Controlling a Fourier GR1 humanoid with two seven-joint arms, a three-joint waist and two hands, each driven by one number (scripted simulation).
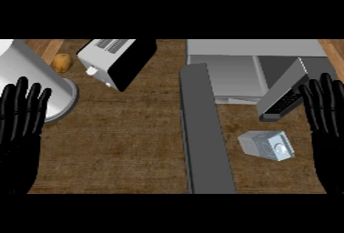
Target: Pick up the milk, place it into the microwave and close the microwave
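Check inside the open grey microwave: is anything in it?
The grey microwave shows only a bare pale floor; its right part is hidden by the control panel. The grey milk carton lies outside on the brown counter.

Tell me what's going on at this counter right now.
Nothing is being handled yet. The left hand and right hand rest open at the view's edges. The milk lies on the counter, right of the microwave's open door. The microwave holds nothing visible.
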